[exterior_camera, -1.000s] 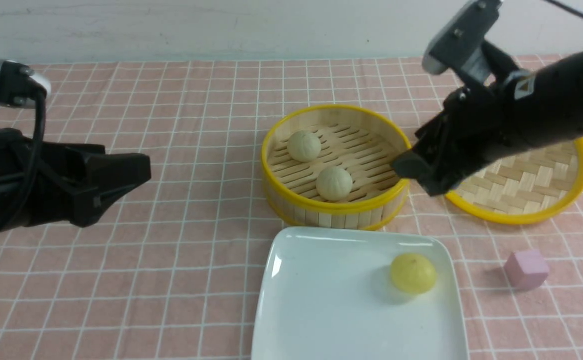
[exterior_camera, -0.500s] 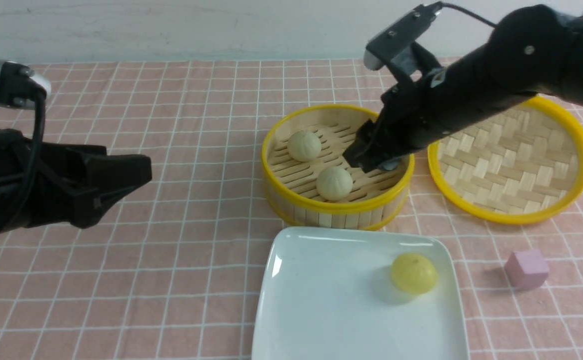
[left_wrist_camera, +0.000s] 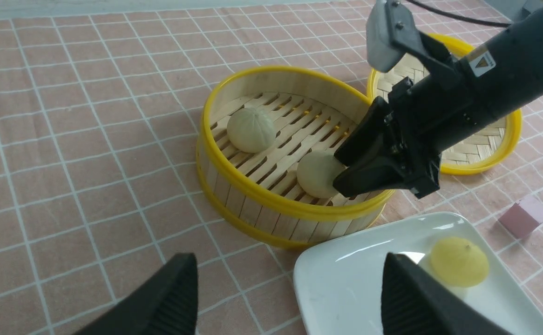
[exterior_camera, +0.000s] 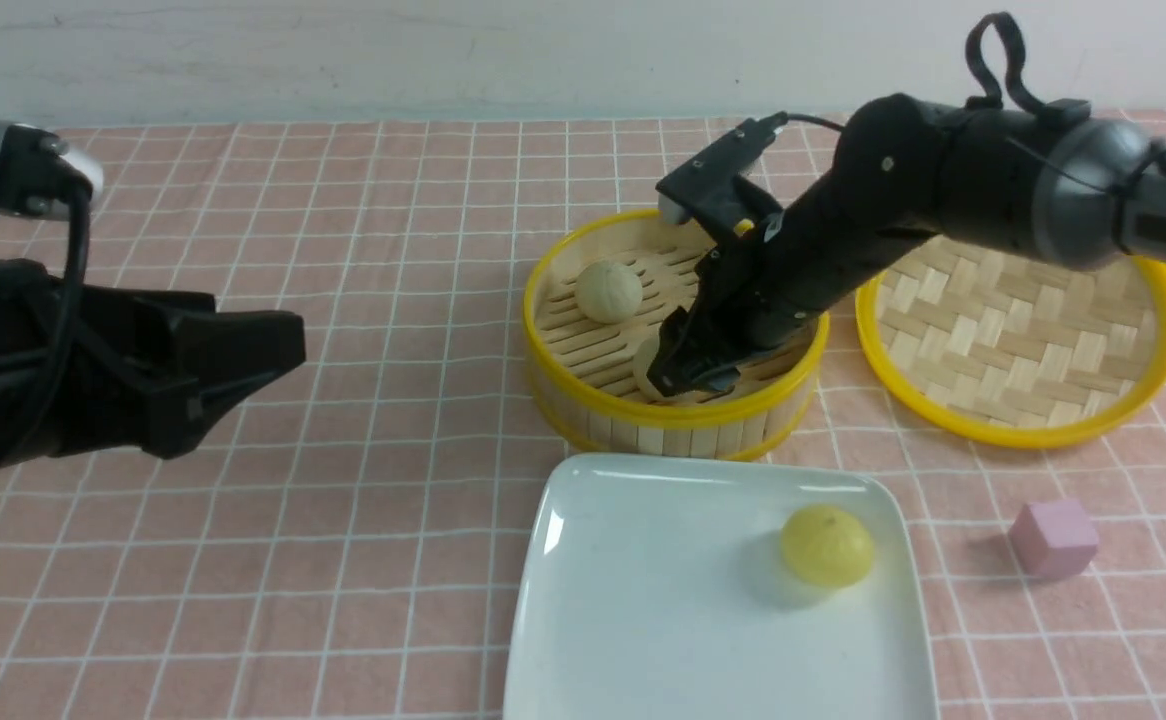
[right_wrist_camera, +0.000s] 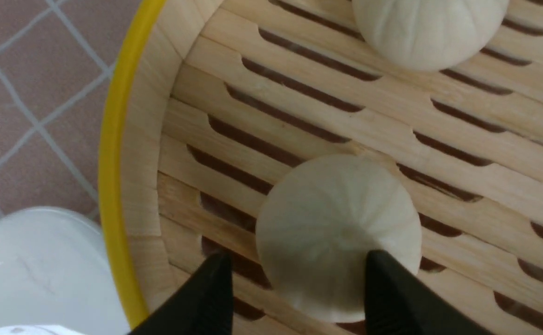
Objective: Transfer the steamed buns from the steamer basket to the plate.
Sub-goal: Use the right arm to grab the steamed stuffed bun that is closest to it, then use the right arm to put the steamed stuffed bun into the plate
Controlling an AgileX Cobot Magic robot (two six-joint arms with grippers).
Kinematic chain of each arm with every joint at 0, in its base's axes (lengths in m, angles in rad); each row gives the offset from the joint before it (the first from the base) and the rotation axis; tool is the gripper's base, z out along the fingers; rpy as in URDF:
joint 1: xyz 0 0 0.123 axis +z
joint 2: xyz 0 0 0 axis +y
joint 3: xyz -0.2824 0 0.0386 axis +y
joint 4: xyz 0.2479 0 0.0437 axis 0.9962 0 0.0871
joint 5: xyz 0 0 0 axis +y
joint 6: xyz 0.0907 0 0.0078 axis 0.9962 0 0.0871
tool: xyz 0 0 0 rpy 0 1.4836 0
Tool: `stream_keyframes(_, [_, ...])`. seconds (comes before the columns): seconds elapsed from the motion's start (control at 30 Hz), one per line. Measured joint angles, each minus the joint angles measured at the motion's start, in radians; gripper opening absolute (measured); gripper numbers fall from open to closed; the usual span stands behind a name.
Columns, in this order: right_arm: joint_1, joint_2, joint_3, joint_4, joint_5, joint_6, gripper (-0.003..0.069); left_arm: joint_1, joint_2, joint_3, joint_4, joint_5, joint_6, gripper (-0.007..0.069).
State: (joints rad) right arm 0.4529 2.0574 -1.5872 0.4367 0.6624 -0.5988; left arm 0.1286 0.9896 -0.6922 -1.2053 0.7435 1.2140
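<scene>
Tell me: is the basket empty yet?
No. Two pale buns sit inside the basket; only the yellow bun lies on the plate.

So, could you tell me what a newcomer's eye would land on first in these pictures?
First, the black right end effector low inside the steamer basket, jaws open astride the nearer pale bun. Then the lone yellow bun on the white plate just in front of the basket. A second pale bun sits at the basket's far left.

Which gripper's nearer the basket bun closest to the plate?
Right. Right gripper is inside the basket, jaws astride that bun; left gripper hovers far to its left, outside the basket.
</scene>
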Motion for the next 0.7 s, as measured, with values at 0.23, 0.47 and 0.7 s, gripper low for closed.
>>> stream_keyframes(0.23, [0.000,0.009,-0.005,0.000,-0.025,0.000,0.0260,0.000,0.000,0.000,0.000,0.000,0.000,0.0526])
stream_keyframes(0.47, [0.000,0.009,-0.030,-0.003,-0.026,-0.019,0.0011,0.000,0.000,0.000,0.000,0.000,0.000,0.0526])
stream_keyframes(0.7, [0.000,-0.009,-0.033,-0.010,-0.024,-0.025,0.0012,0.000,0.000,0.000,0.000,0.000,0.000,0.0526])
